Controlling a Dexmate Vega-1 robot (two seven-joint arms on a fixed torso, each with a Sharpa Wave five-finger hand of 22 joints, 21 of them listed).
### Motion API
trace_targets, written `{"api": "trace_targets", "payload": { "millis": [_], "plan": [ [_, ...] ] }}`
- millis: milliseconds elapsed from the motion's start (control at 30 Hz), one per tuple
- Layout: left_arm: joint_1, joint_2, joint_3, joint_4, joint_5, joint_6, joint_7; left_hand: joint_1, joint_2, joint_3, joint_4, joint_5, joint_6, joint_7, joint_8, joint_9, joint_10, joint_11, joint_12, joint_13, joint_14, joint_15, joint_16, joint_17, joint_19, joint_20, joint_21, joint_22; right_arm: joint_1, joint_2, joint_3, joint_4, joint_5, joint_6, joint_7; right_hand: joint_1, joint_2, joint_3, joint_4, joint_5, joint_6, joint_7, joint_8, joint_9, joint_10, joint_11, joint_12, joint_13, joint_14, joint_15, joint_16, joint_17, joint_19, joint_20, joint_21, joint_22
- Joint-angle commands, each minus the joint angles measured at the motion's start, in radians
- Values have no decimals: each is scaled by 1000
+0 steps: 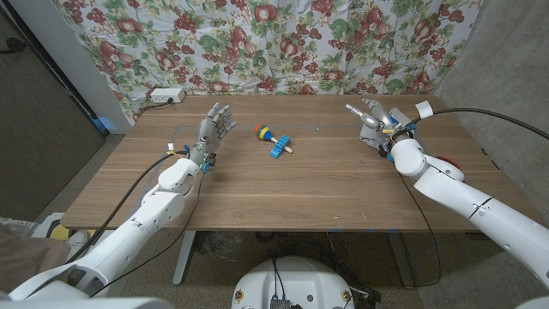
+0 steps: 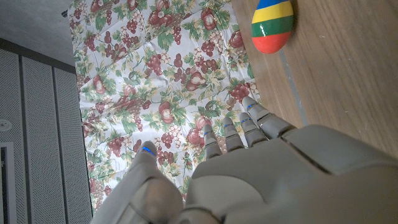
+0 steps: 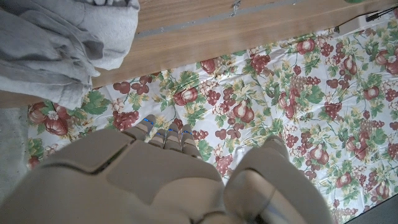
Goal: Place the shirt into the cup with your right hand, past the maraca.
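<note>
Right hand (image 1: 377,120) at far right of worktop (image 1: 283,184), fingers spread, holding nothing. Grey shirt (image 3: 59,43) lies on the worktop near it. Left hand (image 1: 214,129) fingers apart, empty. Maraca (image 1: 263,133) mid-worktop, beside a blue block (image 1: 280,148).

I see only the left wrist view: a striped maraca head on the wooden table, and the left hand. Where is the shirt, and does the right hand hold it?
Observer: The right wrist view shows a grey shirt bunched on the table. The right hand holds nothing.
Operator: Where on the table is that hand?
Observer: In the head view it is at the far right side, fingers apart. The maraca lies mid-table between it and the left hand.
Operator: Is something beside the maraca?
Observer: Yes, a blue block lies right beside its handle.
</note>
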Motion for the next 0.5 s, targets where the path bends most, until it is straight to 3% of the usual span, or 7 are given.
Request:
{"api": "trace_targets", "payload": {
  "millis": [33,267,467,500],
  "plan": [
    [-8,6,-6,21,-20,-3,-36,2,4,1,-7,-1,4,1,-4,4,-1,3,4,2,-4,-44,1,2,-4,-4,6,4,2,-18,-17,-52,-77,-101,-1,15,0,0,-11,9,-2,-3,3,1,-1,7,7,5,2,5,6,4,-6,3,5,3],
    [-5,12,-7,20,-26,-3,-53,2,5,1,-8,-2,4,0,-4,4,-1,3,5,2,-5,-44,1,2,-4,-4,6,4,-9,-46,-5,-84,-85,-127,16,19,-1,0,-14,13,-2,-8,2,1,-3,1,7,5,1,7,6,4,-7,11,5,3],
    [-1,6,-1,5,-8,-15,-35,2,5,0,-9,-2,5,0,-4,4,0,4,5,2,-6,-45,1,2,-5,-5,6,4,-10,-82,-4,-103,-91,-139,58,22,-3,-2,-17,19,-6,-18,-1,2,-8,-13,6,6,0,10,6,4,-8,37,6,3],
    [-1,4,0,2,-5,-15,-30,2,5,0,-9,-2,5,0,-4,4,-2,3,4,2,-6,-45,1,2,-4,-5,6,4,-9,-87,-8,-104,-98,-141,63,22,-4,-4,-18,23,-9,-20,-2,2,-15,-26,4,6,-7,-10,4,5,-9,39,6,3]
  ]
}}
